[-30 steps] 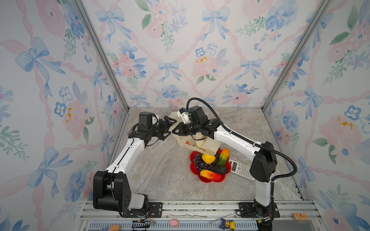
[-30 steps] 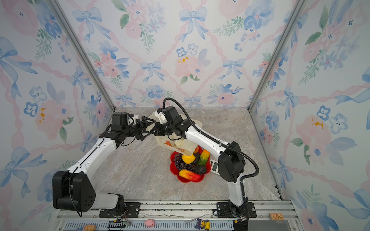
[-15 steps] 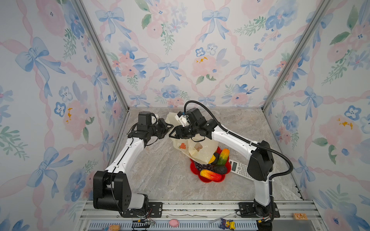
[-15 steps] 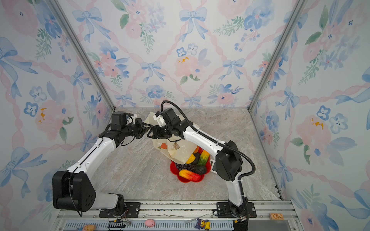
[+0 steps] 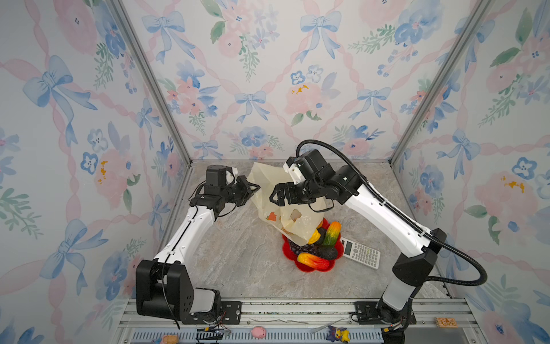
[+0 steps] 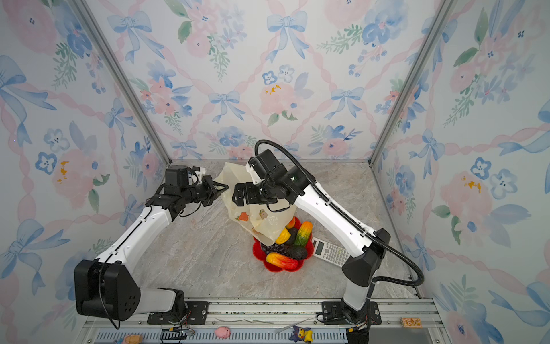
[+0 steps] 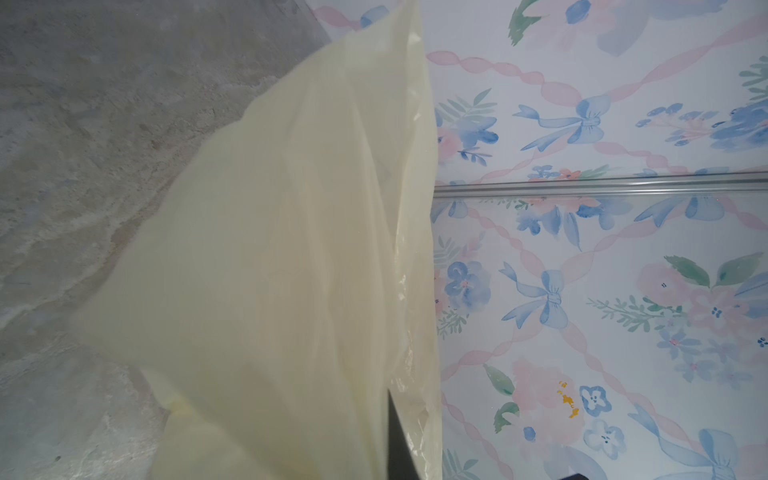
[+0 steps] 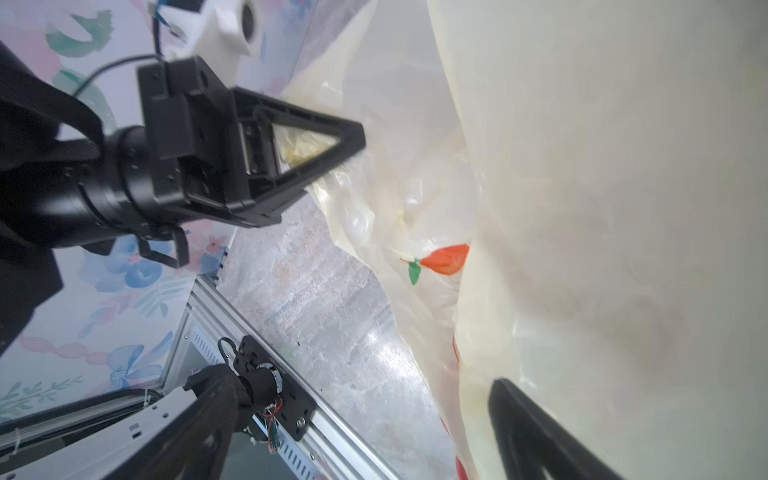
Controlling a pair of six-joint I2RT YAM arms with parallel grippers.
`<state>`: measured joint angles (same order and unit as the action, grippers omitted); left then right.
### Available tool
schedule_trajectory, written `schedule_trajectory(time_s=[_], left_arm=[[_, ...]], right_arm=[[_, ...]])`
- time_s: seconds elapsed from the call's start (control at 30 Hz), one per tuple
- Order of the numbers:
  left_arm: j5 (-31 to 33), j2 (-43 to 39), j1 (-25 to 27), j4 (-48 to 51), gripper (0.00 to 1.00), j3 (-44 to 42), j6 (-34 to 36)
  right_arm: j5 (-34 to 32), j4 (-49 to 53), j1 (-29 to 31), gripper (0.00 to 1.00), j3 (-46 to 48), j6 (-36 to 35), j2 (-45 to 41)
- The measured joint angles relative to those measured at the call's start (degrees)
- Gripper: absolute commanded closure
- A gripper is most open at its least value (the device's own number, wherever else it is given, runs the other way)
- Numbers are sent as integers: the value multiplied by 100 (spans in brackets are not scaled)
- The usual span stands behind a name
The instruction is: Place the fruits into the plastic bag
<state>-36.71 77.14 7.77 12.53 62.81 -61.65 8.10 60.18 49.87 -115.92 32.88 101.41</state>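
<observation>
The left claw (image 5: 255, 188) held an edge of the crinkly, translucent pale-yellow plastic bag (image 5: 297, 226); just beside it, the right claw (image 5: 275, 196) stood open

Both top views looked down from high above the near edge toward the far wall (image 5: 268, 89), taking in the whole table (image 5: 238, 268) from nearly equal spots. The left wrist camera faced right, pressed close to the plastic bag (image 7: 270, 270). The right wrist camera faced left and nearward, close on the left gripper (image 8: 349, 145). All four views shared the bag.
</observation>
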Motion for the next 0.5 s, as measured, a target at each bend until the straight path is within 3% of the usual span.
schedule_trajectory(time_s=[0.2, 0.5], left_arm=[[-2, -122, 107, 0, 100, 105, 7], [-20, -186, 201, 46, 100, 109, 7]], right_arm=[[-330, 566, 404, 0, 286, 446, -7], [-811, 564, 439, 6, 413, 437, 400]])
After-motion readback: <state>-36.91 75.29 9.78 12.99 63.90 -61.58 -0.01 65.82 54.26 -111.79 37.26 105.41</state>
